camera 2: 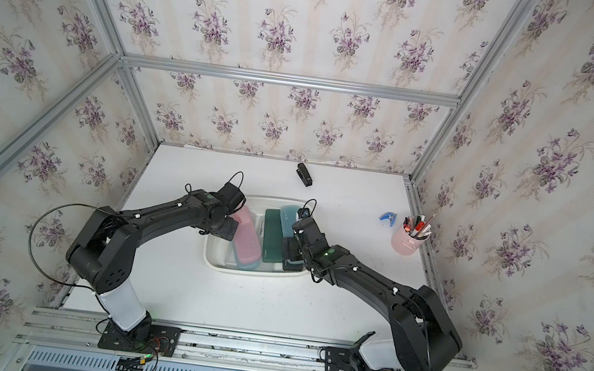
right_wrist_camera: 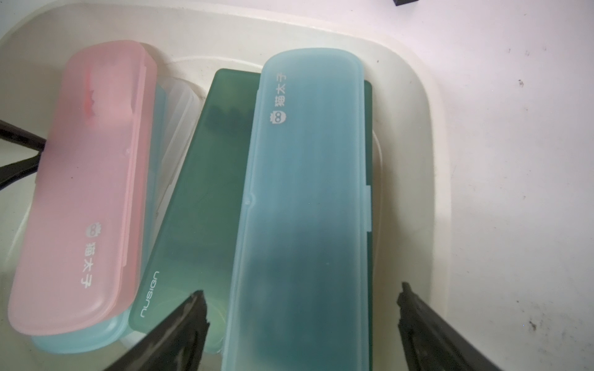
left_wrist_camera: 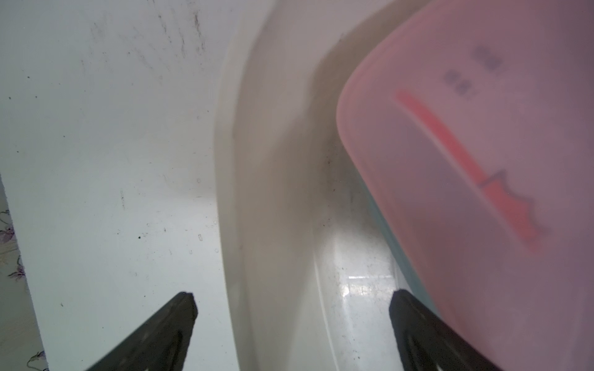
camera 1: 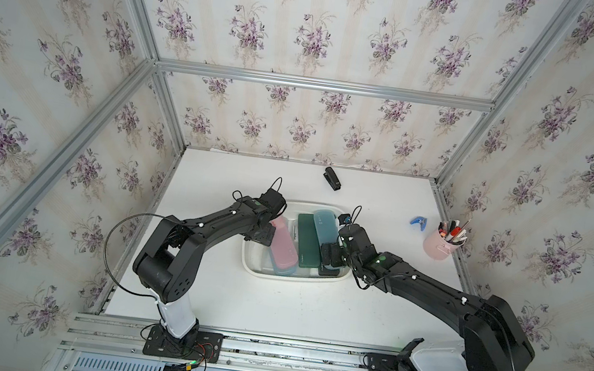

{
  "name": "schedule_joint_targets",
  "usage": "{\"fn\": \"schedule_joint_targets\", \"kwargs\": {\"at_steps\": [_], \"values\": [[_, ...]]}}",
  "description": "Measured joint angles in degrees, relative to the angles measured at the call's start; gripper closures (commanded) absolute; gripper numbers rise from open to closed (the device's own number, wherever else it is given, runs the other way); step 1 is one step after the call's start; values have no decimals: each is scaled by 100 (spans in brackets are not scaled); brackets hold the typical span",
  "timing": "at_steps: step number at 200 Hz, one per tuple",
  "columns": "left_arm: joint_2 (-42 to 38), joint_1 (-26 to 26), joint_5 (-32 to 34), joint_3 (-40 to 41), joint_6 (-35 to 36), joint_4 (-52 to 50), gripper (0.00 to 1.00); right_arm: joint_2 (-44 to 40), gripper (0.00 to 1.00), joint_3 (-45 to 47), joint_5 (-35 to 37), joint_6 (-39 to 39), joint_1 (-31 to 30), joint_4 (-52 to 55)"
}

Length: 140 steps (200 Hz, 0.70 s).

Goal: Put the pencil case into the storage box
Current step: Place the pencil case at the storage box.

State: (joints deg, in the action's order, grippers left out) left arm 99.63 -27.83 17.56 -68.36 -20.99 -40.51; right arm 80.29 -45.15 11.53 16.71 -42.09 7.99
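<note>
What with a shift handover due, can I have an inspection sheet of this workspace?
Surface: white table, lightly scuffed.
Job's things: white storage box holds pink pencil case, dark green pencil case, light blue pencil case; more lie beneath.
Clutter: black stapler, blue clip, pink pen cup, all outside the box.
Grippers: left gripper open at the box rim; right gripper open astride the light blue pencil case.
Cables: black cable loop at the left arm.
Surroundings: floral wallpaper, aluminium frame.

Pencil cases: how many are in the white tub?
6: pink case atop pale blue case, clear case beside them, dark green case alongside, blue case overlapping it and another dark case. Others may be hidden.
</note>
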Motion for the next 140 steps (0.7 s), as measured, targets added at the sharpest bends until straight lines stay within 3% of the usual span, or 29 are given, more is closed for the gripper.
{"fn": "schedule_joint_targets", "kwargs": {"at_steps": [92, 140], "values": [[87, 0, 63, -111, 85, -28, 1, 22, 0, 35, 7, 2, 4, -13], [-914, 31, 409, -120, 55, -463, 1, -715, 0, 144, 140, 42, 341, -4]]}}
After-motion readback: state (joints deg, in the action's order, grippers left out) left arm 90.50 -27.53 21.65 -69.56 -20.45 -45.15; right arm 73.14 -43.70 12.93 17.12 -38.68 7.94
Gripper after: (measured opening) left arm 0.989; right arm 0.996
